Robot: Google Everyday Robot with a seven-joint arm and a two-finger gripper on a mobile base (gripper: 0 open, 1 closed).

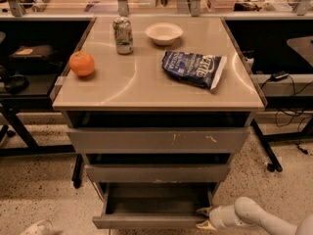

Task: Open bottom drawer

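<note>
The bottom drawer [149, 221] is the narrowest grey front, lowest of three under the beige table top. It stands pulled out toward me, and its flat grey tray [154, 205] shows empty inside. My gripper [203, 218] sits at the drawer's right front corner, on the end of the white arm coming in from the lower right. One yellowish fingertip lies above the front edge and one below it.
The medium grey front [157, 173] and the widest scratched front [157, 140] sit above. On the table top [146, 89] are an orange [81, 63], a can [123, 35], a white bowl [164, 33] and a blue chip bag [194, 68]. Desks flank both sides.
</note>
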